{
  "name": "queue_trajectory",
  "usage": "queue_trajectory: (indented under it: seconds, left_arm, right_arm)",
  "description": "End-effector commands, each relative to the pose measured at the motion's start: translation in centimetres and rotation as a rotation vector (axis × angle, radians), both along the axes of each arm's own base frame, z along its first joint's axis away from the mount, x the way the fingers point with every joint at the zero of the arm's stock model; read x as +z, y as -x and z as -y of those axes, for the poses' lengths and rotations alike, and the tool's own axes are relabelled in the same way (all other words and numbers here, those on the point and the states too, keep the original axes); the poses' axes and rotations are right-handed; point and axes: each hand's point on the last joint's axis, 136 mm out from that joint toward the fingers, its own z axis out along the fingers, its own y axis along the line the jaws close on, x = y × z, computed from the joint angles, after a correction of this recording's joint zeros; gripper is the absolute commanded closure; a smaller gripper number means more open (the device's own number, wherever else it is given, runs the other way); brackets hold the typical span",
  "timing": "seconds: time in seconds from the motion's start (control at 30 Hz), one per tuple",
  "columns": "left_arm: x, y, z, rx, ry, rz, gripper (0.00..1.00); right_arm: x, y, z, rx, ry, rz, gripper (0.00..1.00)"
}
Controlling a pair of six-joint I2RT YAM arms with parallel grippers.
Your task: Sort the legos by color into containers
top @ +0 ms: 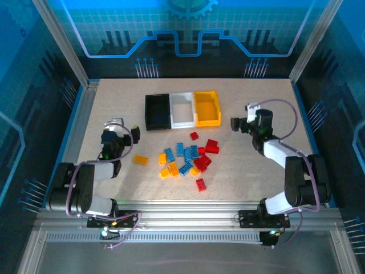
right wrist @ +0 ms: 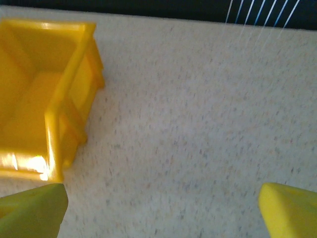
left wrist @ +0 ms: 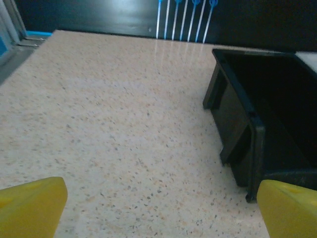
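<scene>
Three joined bins stand in a row at the back of the table: black (top: pixel 157 111), white (top: pixel 182 108) and orange-yellow (top: pixel 207 107). All three look empty. In front of them lies a loose pile of red, blue and orange legos (top: pixel 185 160). One orange brick (top: pixel 140 160) lies apart to the left, and one red brick (top: pixel 201 184) sits nearer the front. My left gripper (top: pixel 124 127) is open over bare table left of the black bin (left wrist: pixel 267 124), holding nothing. To the right of the orange-yellow bin (right wrist: pixel 44 94), my right gripper (top: pixel 243 116) is open and empty too.
The speckled tabletop (top: pixel 114 97) is bordered by aluminium rails and blue enclosure walls. Both arm bases sit at the near edge. Bare table lies under the left gripper (left wrist: pixel 163 218) and the right gripper (right wrist: pixel 163 213).
</scene>
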Motion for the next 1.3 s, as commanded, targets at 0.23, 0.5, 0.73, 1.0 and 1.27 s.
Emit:
queue_trajectory:
  seconds: [0.23, 0.5, 0.73, 1.0, 1.27]
  left_arm:
    - [5.9, 1.4, -3.0, 0.283, 0.232, -0.194, 0.01]
    - [7.3, 2.8, 1.6, 0.191, 0.444, -0.417, 0.01]
    - [6.3, 5.9, 9.4, -0.021, 0.517, -0.58, 0.01]
    - [5.0, 9.6, 13.6, -0.18, 0.612, -0.738, 0.01]
    - [4.4, 12.0, 15.0, -0.278, 0.655, -0.774, 0.01]
  right_arm:
    - [-0.6, 2.8, -0.8, -0.175, -0.302, -0.502, 0.0]
    - [0.9, 3.6, -6.3, -0.038, -0.28, -0.605, 0.0]
    - [-0.6, 8.0, -12.1, 0.111, -0.172, -0.789, 0.03]
    - [-2.8, 15.5, -15.8, 0.036, -0.051, -1.008, 0.1]
    - [-4.8, 18.5, -16.7, -0.097, -0.005, -1.053, 0.15]
